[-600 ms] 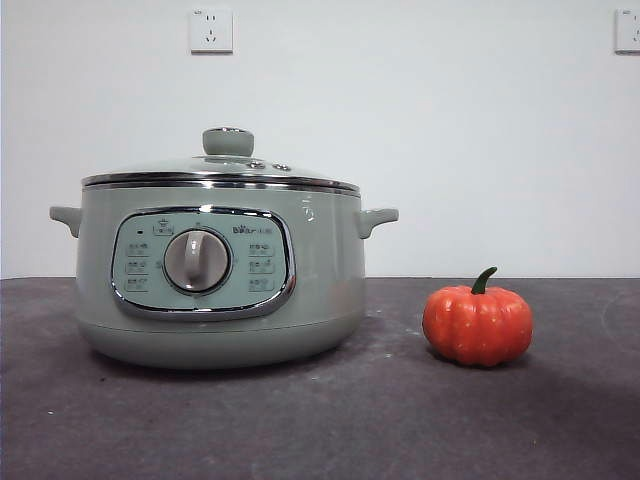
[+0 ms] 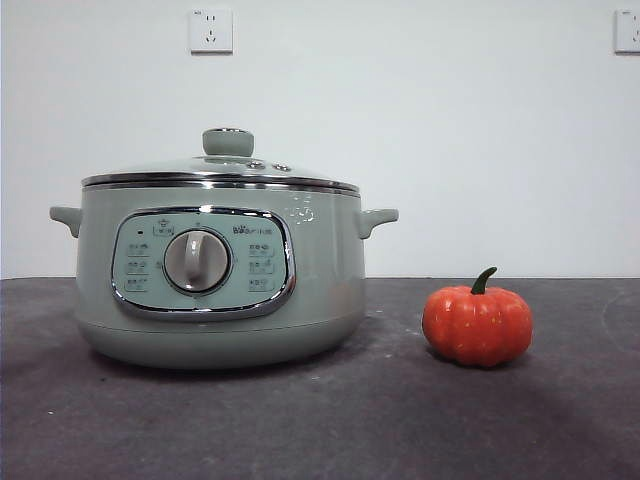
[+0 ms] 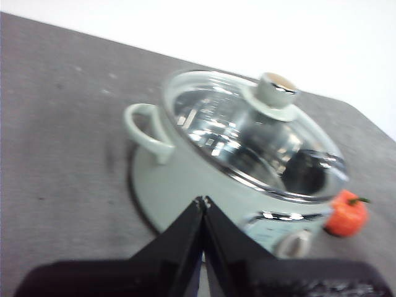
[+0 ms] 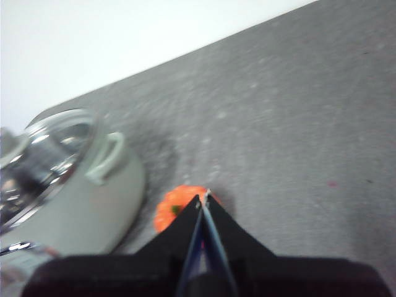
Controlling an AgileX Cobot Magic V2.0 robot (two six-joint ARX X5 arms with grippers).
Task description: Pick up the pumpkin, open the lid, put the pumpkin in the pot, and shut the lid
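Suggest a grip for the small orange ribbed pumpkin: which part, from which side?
Take the small orange ribbed pumpkin across its rounded body, coming from above. It sits upright on the dark table, apart from the sage-green pot. Its curved green stem looks too thin to hold. The right gripper, jaws shut, would probably need opening first.

- Pot (image 2: 215, 280): left half of the frame, standing on the table (image 2: 330, 420).
- Lid (image 2: 222, 168): seated on the pot.
- Pumpkin (image 2: 477, 323): lower right of the frame, on the table, apart from the pot.
- Wall sockets (image 2: 211, 30): top of frame, behind.
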